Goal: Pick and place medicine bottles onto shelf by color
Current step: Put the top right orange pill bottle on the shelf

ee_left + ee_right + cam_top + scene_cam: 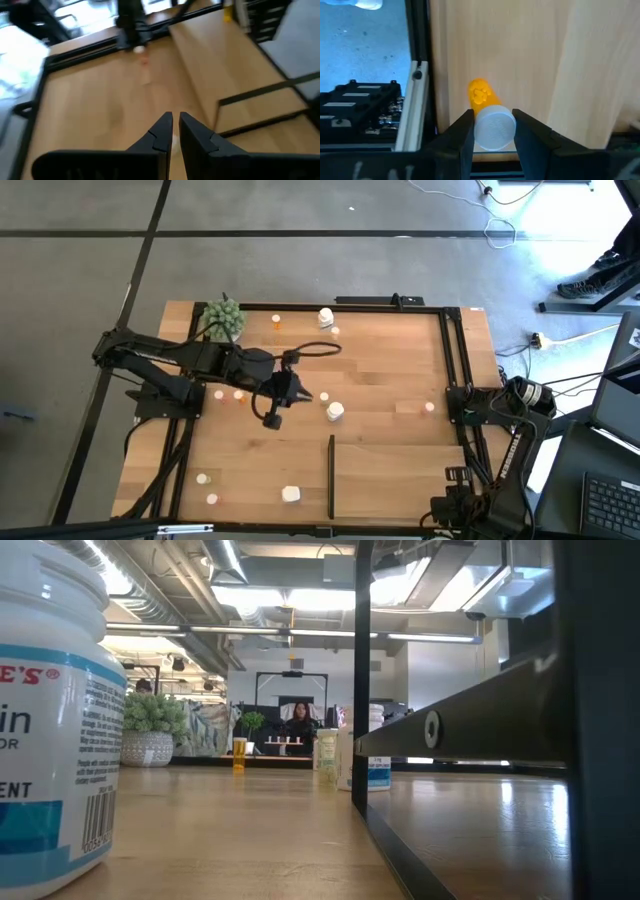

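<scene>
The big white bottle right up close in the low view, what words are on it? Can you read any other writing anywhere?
All on the big white bottle, cut off at the picture's edge:
"E'S®"
"in"
"OR"
"ENT"
Its small side print and the barcode digits are too small to read.
The far bottles' labels are too blurred to read.
No readable text shows in the other views, except "TROSSEN" on the right arm in the high view.
</scene>
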Motion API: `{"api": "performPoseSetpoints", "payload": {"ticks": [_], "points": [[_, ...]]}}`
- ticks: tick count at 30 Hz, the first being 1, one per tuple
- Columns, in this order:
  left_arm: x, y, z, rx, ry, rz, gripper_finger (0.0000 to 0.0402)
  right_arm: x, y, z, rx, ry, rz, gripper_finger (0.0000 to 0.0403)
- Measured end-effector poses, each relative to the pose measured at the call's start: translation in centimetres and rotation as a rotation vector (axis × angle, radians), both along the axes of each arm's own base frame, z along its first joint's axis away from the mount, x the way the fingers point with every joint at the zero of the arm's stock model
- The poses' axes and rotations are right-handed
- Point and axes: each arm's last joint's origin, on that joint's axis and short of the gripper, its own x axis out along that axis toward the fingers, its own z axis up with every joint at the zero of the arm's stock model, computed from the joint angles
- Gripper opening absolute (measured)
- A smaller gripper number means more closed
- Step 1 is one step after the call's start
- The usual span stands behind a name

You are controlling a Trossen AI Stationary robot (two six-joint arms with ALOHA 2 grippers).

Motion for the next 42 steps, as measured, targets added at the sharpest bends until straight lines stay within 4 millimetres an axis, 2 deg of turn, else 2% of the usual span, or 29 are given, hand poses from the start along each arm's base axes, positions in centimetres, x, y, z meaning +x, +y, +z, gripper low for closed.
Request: {"api": "performPoseSetpoints", "payload": {"ticks": [10, 19, 42], "points": [[0.0, -0.1, 0.0, -0.022, 0.001, -0.009, 0.0027, 0.1, 0.1, -0.1, 0.001, -0.008, 0.003, 0.0122], [0.0, -0.1, 0.0, -0.022, 0.001, -0.009, 0.0027, 0.1, 0.7, -1.5, -0.024, 0.057, 0.027, 0.0122], [0.0, -0.1, 0.0, -0.017, 0.000, -0.011, 0.0028, 0.0, 0.3, -1.5, -0.059, 0.065, 0.054, 0.0139]]}}
